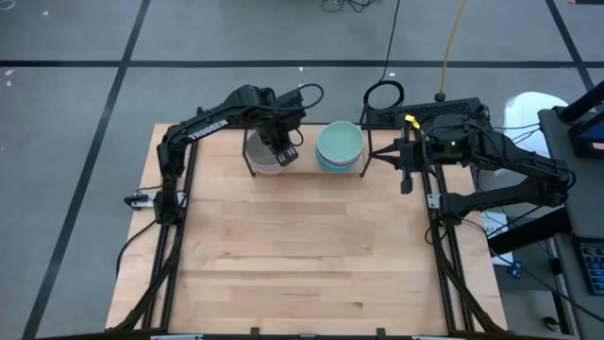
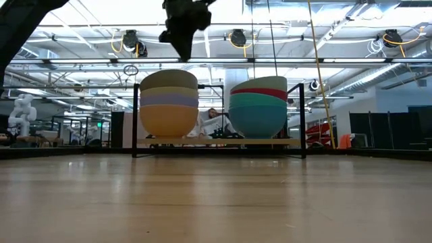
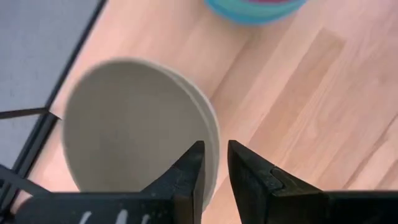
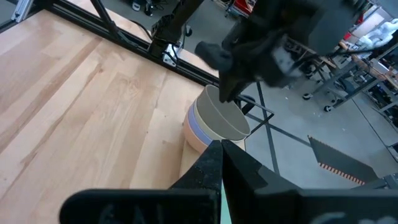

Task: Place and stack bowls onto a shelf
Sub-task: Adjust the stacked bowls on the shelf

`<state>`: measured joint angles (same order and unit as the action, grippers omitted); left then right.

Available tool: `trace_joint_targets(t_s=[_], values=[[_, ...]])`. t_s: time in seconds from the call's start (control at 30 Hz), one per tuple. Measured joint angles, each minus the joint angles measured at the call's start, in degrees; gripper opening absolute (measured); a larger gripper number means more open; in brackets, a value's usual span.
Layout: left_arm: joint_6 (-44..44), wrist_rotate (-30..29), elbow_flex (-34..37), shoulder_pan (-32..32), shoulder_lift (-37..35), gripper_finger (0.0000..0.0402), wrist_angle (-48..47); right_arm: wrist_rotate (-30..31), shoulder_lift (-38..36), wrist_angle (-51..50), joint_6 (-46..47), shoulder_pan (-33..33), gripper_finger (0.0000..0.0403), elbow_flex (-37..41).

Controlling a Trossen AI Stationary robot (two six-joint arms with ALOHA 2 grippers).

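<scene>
Bare wood surface (image 1: 302, 255) lies wide open in front of the shelf (image 2: 219, 142), which carries both stacks of bowls: one topped grey-olive (image 1: 264, 156), one topped mint (image 1: 340, 144). They look light, stiff and slick; the rim is the natural hold. Left pincer (image 1: 283, 154), narrow and empty, hovers over the grey-olive stack. Right pincer (image 1: 407, 185), closed and empty, waits beside the shelf's mint end.
</scene>
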<state>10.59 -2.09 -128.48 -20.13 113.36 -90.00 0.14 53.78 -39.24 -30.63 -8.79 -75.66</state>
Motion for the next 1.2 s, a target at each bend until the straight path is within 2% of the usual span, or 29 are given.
trace_joint_targets(t_s=[0.17,0.4,0.63,0.97,1.2], values=[[4.2,2.1,-4.2,3.2,-0.9,0.0076,0.1,0.0,0.0,0.0,0.0,0.0,0.0000,0.0],[9.2,1.5,-2.9,11.6,-1.7,0.0074,0.1,0.0,0.0,0.0,0.0,0.0,0.0000,0.0],[12.9,-5.1,5.2,15.8,-1.2,0.0008,0.0,0.0,0.0,0.0,-0.2,0.0,0.0000,0.0],[16.3,-9.1,19.5,13.6,-1.4,0.0005,-0.1,0.0,0.0,0.0,-0.5,0.0,0.0000,0.0],[16.1,-11.0,23.0,9.9,-1.4,0.0004,0.5,0.0,0.0,0.0,-0.5,0.0,0.0000,0.0]])
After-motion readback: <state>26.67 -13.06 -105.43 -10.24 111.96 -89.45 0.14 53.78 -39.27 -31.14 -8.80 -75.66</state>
